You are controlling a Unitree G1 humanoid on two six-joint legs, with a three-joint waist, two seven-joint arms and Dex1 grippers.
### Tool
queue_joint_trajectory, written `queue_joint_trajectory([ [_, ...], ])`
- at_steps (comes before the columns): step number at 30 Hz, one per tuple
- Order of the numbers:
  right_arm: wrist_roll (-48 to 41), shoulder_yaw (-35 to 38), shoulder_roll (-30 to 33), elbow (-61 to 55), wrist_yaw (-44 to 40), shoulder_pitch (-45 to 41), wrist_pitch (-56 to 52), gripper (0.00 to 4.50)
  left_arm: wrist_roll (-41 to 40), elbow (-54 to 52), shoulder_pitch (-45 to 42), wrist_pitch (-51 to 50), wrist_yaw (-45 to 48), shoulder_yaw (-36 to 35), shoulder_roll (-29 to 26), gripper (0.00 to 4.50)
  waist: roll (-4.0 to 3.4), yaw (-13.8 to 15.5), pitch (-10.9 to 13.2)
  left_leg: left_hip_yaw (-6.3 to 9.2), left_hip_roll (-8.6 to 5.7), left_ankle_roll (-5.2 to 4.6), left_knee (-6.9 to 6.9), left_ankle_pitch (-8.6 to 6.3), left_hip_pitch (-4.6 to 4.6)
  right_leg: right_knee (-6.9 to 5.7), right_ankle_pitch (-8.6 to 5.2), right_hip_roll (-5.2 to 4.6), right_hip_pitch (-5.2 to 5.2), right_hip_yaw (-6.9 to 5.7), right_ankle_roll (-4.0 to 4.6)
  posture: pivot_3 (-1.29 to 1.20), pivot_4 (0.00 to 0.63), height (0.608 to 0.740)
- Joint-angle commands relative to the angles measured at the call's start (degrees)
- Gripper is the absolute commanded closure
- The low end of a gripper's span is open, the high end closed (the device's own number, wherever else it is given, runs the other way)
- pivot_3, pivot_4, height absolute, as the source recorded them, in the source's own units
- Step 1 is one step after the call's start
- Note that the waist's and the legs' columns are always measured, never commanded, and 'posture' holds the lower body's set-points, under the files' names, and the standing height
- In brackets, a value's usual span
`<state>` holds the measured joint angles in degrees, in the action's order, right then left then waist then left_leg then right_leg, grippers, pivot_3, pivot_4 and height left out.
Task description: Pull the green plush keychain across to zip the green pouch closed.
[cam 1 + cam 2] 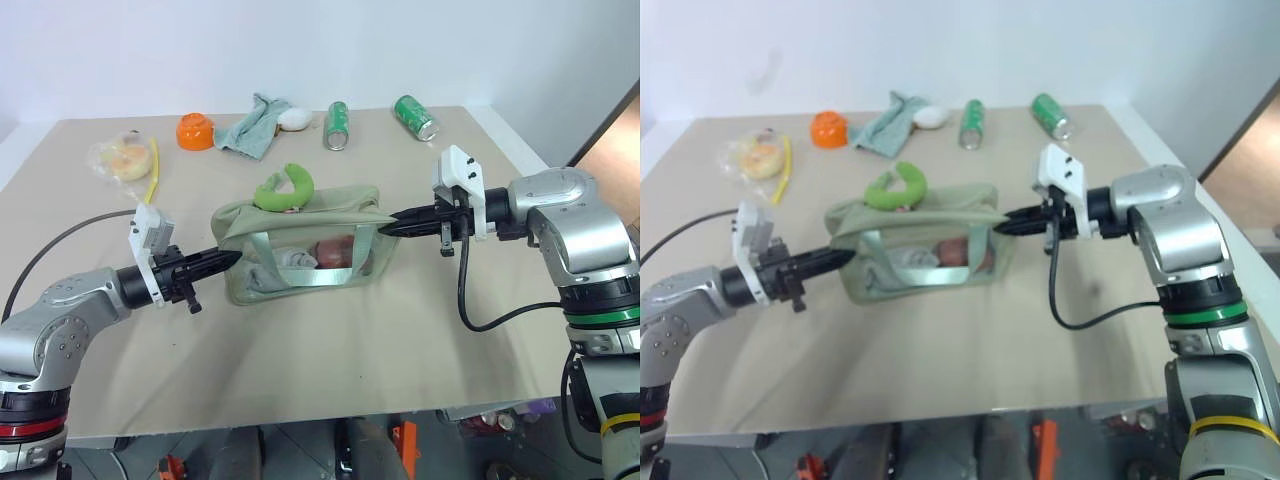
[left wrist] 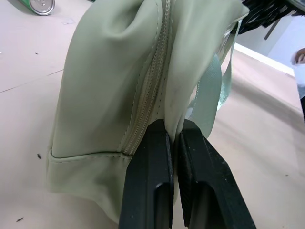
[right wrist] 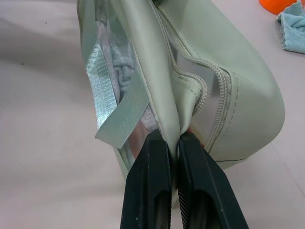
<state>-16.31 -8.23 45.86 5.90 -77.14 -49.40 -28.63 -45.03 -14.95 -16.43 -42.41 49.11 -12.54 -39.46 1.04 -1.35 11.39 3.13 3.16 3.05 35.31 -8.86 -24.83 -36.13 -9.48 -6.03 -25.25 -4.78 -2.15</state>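
The green pouch lies on the bench with a gripper at each end. The left gripper has its jaws closed on a fold of fabric at the pouch's left end, right beside the zipper seam, as the left wrist view shows plainly. The right gripper has its jaws pressed together on the fabric edge at the right end, again next to the zipper track. Between them the pouch hangs slightly stretched, its top edge pulled taut.

The green plush keychain rests on top of the pouch, toward its left half, curled in an arc and free of both grippers. Through the clear front panel some items show inside.

The step in hand looks like bracing: both ends are pinned, but nothing has hold of the puller. The next move calls for one gripper to let go of its end, take the plush or its ring, and draw it along the zipper while the other keeps its end anchored. How much of the zipper is open under the plush cannot be told from these views
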Motion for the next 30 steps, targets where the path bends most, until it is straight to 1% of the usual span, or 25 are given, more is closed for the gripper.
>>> queue_joint_trajectory([
  [1, -3.0, 3.0, 0.3, -1.5, -0.3, -0.6, -1.5, 3.16, 0.4, -0.6, -0.2, 0.2, -0.1, 0.7, 0.1, 4.5, 0.0, 0.1, 0.0, 0.0, 0.0, 0.0, 0.0, 0.0, 0.0, 0.0, 0.0, 0.0, 0.0, 0.0, 0.0, 0.0, 0.15, 0.74],
  [2, -3.0, 2.9, 0.6, -1.5, -0.2, -0.6, -1.7, 2.74, 0.4, -0.5, -0.2, 0.3, -0.1, 0.7, 0.1, 4.5, 0.0, 0.1, 0.0, 0.0, 0.0, 0.0, 0.0, 0.0, -0.01, 0.0, 0.0, 0.0, 0.0, 0.0, 0.0, 0.0, 0.15, 0.74],
  [3, -3.1, 3.0, 0.7, -1.5, 0.0, -0.7, -1.9, 2.48, 0.5, -0.4, -0.2, 0.4, 0.0, 0.7, 0.0, 4.5, 0.0, 0.2, 0.0, 0.0, 0.0, 0.0, 0.0, 0.0, -0.02, 0.0, 0.0, 0.0, 0.0, 0.0, 0.0, 0.0, 0.15, 0.74],
  [4, -3.8, 3.4, 1.0, -1.6, -0.3, -0.7, -2.2, 2.03, 0.4, -0.4, -0.2, 0.4, -0.1, 0.7, 0.1, 4.5, 0.0, 0.2, 0.0, 0.0, 0.0, 0.0, 0.0, 0.0, -0.02, 0.0, 0.0, 0.0, 0.0, 0.0, 0.0, 0.0, 0.15, 0.74],
  [5, -4.6, 4.0, 1.3, -1.6, -0.5, -0.8, -2.5, 1.71, 0.4, -0.4, -0.3, 0.4, -0.2, 0.7, 0.2, 4.5, 0.0, 0.2, 0.0, 0.0, 0.0, 0.0, 0.0, 0.0, -0.03, 0.0, 0.0, 0.0, -0.01, 0.0, 0.0, 0.0, 0.15, 0.74],
  [7, -6.2, 6.8, 1.6, 0.5, 0.5, -3.0, -3.1, 1.06, 0.3, -0.4, -0.2, 0.5, -0.2, 0.6, 0.2, 4.5, 0.0, 0.2, 0.0, 0.0, 0.0, 0.0, 0.0, 0.0, -0.06, 0.01, 0.0, 0.0, -0.02, 0.0, 0.0, 0.0, 0.15, 0.74],
  [12, -12.0, 13.6, 1.5, 3.4, 0.8, -8.6, -4.8, 1.06, 0.1, -0.6, -0.1, 0.6, -0.1, 0.6, 0.2, 4.5, -0.01, 0.2, 0.0, 0.0, -0.01, 0.0, 0.02, 0.0, -0.08, 0.02, 0.01, 0.0, -0.04, -0.01, -0.01, 0.0, 0.15, 0.74],
  [15, -14.4, 15.5, -0.1, 4.4, 1.8, -12.2, -5.1, 1.06, 0.0, -0.7, 0.0, 0.7, -0.2, 0.5, 0.3, 4.5, -0.01, 0.2, 0.0, 0.0, 0.0, 0.0, 0.01, 0.0, -0.07, 0.02, 0.0, 0.0, -0.04, -0.01, 0.0, 0.0, 0.15, 0.74],
  [18, -9.8, 11.8, -2.6, 3.4, 3.9, -12.7, 1.3, 1.06, 0.0, -0.9, 0.1, 0.8, -0.3, 0.5, 0.3, 4.5, -0.01, 0.2, 0.0, 0.0, 0.0, 0.0, 0.02, 0.0, -0.07, 0.02, 0.0, 0.0, -0.04, -0.01, 0.0, 0.0, 0.15, 0.74],
  [19, -7.5, 9.5, -3.6, 3.0, 4.6, -12.8, 3.4, 1.06, 0.0, -0.9, 0.1, 0.8, -0.2, 0.5, 0.2, 4.5, -0.01, 0.2, 0.0, 0.0, 0.0, 0.0, 0.02, 0.0, -0.07, 0.02, 0.0, 0.0, -0.04, -0.01, 0.0, 0.0, 0.15, 0.74],
  [21, 0.5, 3.2, -5.1, 2.0, 5.4, -12.9, 12.6, 1.06, 0.0, -0.8, 0.1, 0.9, -0.2, 0.5, 0.2, 4.5, -0.02, 0.2, 0.0, 0.0, 0.0, 0.0, 0.02, 0.0, -0.06, 0.01, 0.0, 0.0, -0.04, -0.01, -0.01, 0.0, 0.15, 0.74],
  [23, 6.8, -1.2, -6.1, 2.6, 6.2, -13.7, 20.9, 1.06, -0.1, -0.8, 0.0, 0.9, -0.2, 0.4, 0.1, 4.5, -0.02, 0.1, 0.0, 0.0, 0.0, 0.0, 0.01, 0.0, -0.07, 0.01, 0.01, 0.0, -0.06, 0.0, -0.01, 0.0, 0.15, 0.74],
  [25, 9.6, -2.9, -7.2, 4.2, 6.6, -15.1, 26.5, 1.06, -0.2, -0.9, 0.0, 0.9, -0.3, 0.3, 0.1, 4.5, -0.03, 0.2, 0.0, 0.01, 0.0, 0.0, 0.0, 0.0, -0.12, 0.01, 0.01, 0.0, -0.1, 0.0, -0.01, 0.0, 0.15, 0.74],
  [30, 11.9, -4.2, -9.3, 7.2, 6.3, -17.5, 36.0, 1.06, -0.6, -1.5, 0.4, 1.0, -0.6, -0.2, 0.2, 4.5, -0.03, 0.3, 0.0, 0.01, -0.02, 0.01, 0.01, 0.0, -0.23, 0.07, 0.01, 0.0, -0.11, -0.01, -0.04, 0.0, 0.15, 0.74],
])
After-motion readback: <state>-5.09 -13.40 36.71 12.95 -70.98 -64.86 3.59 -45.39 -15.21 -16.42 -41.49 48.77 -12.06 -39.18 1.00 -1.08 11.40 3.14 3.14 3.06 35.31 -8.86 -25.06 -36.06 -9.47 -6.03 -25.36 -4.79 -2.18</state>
